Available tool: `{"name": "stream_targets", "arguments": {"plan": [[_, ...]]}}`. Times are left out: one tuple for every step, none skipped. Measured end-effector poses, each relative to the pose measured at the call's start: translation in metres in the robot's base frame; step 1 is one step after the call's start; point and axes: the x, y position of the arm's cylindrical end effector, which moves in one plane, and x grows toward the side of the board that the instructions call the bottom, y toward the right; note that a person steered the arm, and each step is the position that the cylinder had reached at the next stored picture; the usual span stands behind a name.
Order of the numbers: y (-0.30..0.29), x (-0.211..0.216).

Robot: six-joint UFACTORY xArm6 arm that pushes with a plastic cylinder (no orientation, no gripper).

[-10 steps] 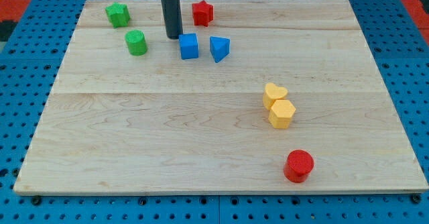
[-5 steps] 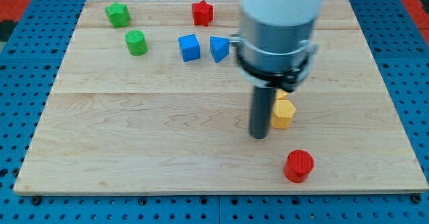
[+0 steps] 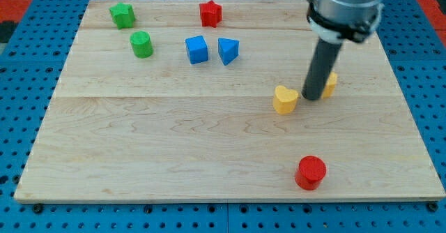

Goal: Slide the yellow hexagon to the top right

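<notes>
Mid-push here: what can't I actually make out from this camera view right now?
- Yellow hexagon: mostly hidden behind my rod; only a sliver shows, shape unreadable.
- My tip: contact with that block cannot be told, the rod covers the meeting point.
- Arm above the rod: cut off by the view's top.
- Yellow heart: fully visible.

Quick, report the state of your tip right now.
My tip: no gripper, holds nothing; it sits against the view's left side of the yellow hexagon, just to the view's right of the yellow heart.
</notes>
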Motion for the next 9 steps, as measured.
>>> {"name": "stream_targets", "arguments": {"plan": [[0.043, 0.005], [0.049, 0.009], [0.052, -0.022], [0.054, -0.069], [0.089, -0.057], [0.091, -0.071], [0.074, -0.109], [0.098, -0.121], [0.121, -0.133]]}}
